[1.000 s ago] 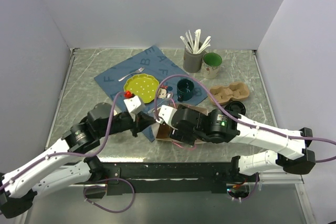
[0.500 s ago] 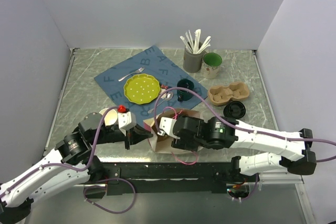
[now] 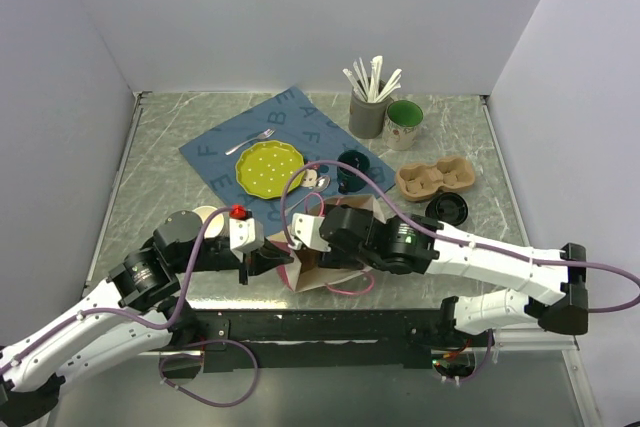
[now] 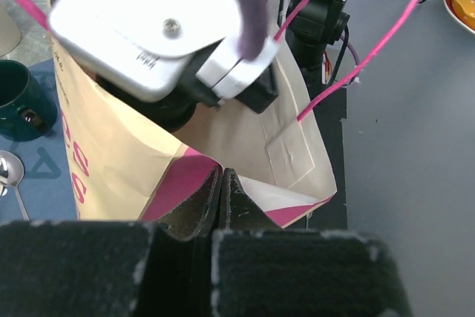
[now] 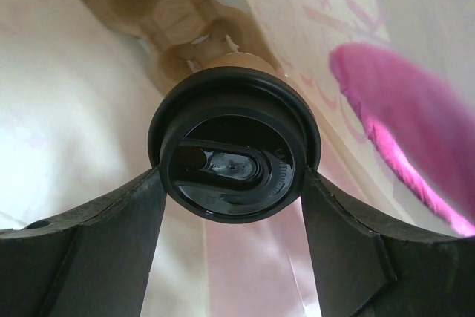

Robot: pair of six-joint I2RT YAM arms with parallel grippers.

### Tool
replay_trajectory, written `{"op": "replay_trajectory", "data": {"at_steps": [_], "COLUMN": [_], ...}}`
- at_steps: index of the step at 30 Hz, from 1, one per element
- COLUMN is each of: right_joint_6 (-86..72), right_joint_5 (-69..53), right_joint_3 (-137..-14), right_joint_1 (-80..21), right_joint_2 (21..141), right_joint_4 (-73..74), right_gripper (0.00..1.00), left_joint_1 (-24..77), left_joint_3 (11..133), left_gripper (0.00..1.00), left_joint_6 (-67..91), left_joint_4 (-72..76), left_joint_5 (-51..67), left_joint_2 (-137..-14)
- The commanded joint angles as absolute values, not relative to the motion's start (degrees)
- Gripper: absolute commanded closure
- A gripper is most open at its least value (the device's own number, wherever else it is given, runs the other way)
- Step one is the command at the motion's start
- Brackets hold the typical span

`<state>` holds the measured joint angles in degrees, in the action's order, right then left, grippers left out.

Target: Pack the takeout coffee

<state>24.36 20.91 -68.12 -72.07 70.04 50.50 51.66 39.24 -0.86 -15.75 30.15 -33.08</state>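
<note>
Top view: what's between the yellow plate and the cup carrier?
A dark green ceramic mug and a metal spoon, top view, between the round yellow plate and the brown pulp cup carrier.

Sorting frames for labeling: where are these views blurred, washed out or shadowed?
Top external: sharp, evenly lit, soft shadows only. Left wrist: paper bag rim crisp; the near body of the left pincer is a dark blur. Right wrist: takeout coffee lid in focus; bag walls washed out, pink patch at right blurred.
</note>
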Motion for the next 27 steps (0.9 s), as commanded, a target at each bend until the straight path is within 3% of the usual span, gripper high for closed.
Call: {"op": "replay_trajectory", "data": {"at_steps": [1, 7, 9, 10, 11, 14, 17, 22, 27], "right_joint_6": [26.6, 25.9, 23.2, 22.1, 20.6, 18.0, 15.9, 11.2, 8.4], "right_joint_5": [20.2, 19.4, 19.6, 19.3, 19.0, 19.2, 19.8, 23.8, 26.8], "right_joint_3": [-66.7, -67.1, -68.3, -68.5, -68.5, -67.2, -66.3, -67.1, -66.1], "right_joint_1": [-70.9, -70.4, -70.3, -70.5, -70.6, -72.1, -73.2, -74.1, -76.1], "right_joint_2": [71.1, 72.6, 72.5, 71.8, 71.2, 69.7, 69.7, 71.9, 71.6], "right_joint_4": [45.5, 43.7, 45.3, 45.8, 46.1, 46.0, 44.9, 43.9, 42.8], "right_gripper": [0.57, 0.57, 0.57, 0.57, 0.57, 0.57, 0.57, 0.57, 0.57], "left_joint_1": [51.5, 51.5, 51.5, 51.5, 51.5, 51.5, 51.5, 51.5, 51.6], "left_joint_3": [40.8, 41.7, 42.4, 43.3, 44.1, 49.4, 54.6, 61.8, 65.9], "left_gripper": [0.99, 0.99, 0.98, 0.94, 0.80, 0.53, 0.41, 0.39, 0.43], "left_joint_6": [-1.9, -2.1, -0.5, 1.8, 3.4, 7.8, 13.2, 22.6, 30.0], "left_joint_4": [-14.0, -16.0, -16.5, -16.7, -17.3, -23.8, -32.1, -39.4, -43.3], "left_joint_5": [30.9, 26.1, 19.4, 16.6, 12.0, 10.0, 9.0, 7.3, 4.8], "left_joint_2": [-32.0, -32.2, -32.1, -32.1, -32.3, -34.2, -36.1, -39.5, -44.4]}}
